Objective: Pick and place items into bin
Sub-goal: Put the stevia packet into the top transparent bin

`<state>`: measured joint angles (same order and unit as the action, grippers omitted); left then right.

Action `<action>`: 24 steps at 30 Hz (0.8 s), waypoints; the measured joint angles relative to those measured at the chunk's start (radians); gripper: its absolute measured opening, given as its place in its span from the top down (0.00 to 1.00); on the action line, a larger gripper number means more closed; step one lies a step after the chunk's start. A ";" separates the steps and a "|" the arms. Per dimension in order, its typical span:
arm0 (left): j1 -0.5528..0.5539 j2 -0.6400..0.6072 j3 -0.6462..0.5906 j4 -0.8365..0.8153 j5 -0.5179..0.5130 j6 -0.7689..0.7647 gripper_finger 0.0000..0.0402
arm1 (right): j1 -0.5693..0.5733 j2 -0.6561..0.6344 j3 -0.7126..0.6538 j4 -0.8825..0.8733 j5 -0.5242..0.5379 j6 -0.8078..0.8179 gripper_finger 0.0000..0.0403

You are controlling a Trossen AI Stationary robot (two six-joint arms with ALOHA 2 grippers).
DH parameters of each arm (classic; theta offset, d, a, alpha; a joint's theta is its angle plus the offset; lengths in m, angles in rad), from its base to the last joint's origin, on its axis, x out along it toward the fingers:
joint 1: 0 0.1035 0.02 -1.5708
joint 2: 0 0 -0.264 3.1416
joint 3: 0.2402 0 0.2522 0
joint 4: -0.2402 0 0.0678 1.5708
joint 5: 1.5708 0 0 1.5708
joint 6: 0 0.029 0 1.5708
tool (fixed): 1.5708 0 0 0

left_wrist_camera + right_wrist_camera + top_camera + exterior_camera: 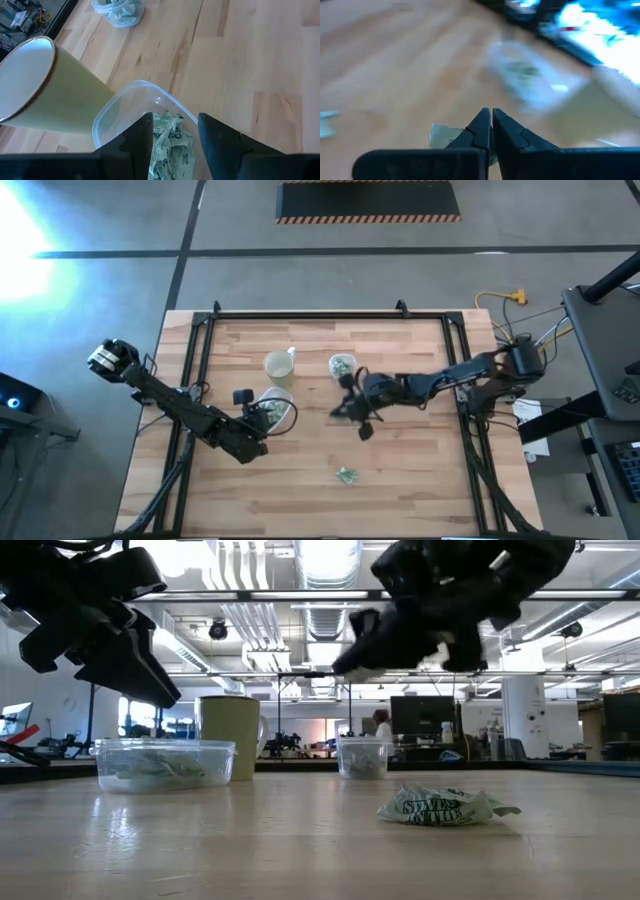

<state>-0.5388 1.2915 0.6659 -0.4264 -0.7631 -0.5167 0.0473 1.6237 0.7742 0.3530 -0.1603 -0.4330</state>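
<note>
I see the butcher-block table (400,480) first, pale wood strips with visible grain, framed by dark rails. I take the pale yellowish cup (279,365) as my landmark: a smooth, tapered cylinder with a handle, standing upright on the back half of the table.

The left arm reaches in diagonally, and its left gripper (262,420) hovers over the clear plastic bin (278,406) that sits just in front of the cup. In the left wrist view the dark fingers (142,137) are spread apart, nothing between them, with the bin's thin rounded rim (107,112) and a heap of crinkled pale-green and white wrapped items (172,145) directly below. The bin is a low, transparent tub, and its wall nearly touches the cup's side.

The right arm comes in from the far side, and its right gripper (352,412) is above the table to the right of the cup, blurred in the overhead view. From its wrist camera I see the fingertips (482,122) pressed together, pinching a small pale crumpled piece (442,135) at their tips.

A smaller clear container (342,365) stands just right of the cup, also holding green-and-white wrappers.

One loose wrapped piece (347,474) lies flat on the wood, well forward of the cup and to its right; in the low view it is a creased, shiny packet (445,808) with green print.
</note>
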 joint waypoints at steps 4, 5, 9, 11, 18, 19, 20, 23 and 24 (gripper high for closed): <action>0.000 0.000 0.000 0.001 0.000 0.000 0.65 | -0.044 -0.057 -0.003 0.001 0.123 -0.043 0.98; 0.000 0.000 0.000 -0.001 0.000 0.000 0.65 | -0.061 -0.063 -0.004 0.001 0.132 -0.046 0.98; 0.000 0.000 0.000 -0.001 0.000 0.000 0.65 | -0.152 -0.063 -0.003 0.007 0.135 -0.007 0.98; 0.000 0.000 0.000 0.000 0.000 0.000 0.65 | -0.202 -0.054 -0.003 0.011 0.135 0.038 0.98; 0.000 0.000 0.002 0.000 0.000 0.003 0.65 | -0.328 0.036 -0.004 0.070 0.135 0.124 0.98; 0.000 0.000 0.001 -0.001 0.000 0.003 0.65 | -0.337 0.055 -0.004 0.080 0.135 0.123 0.98; 0.000 0.000 0.001 0.000 0.000 0.003 0.65 | -0.344 0.074 -0.005 0.088 0.135 0.121 0.98; 0.000 0.000 0.001 0.000 0.000 0.004 0.65 | -0.361 0.120 -0.005 0.100 0.135 0.111 0.98; 0.000 0.000 0.001 0.000 0.000 0.004 0.65 | -0.367 0.128 -0.005 0.101 0.135 0.111 0.98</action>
<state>-0.5385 1.2915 0.6670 -0.4267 -0.7635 -0.5128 -0.3198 1.7520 0.7692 0.4544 -0.0250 -0.3218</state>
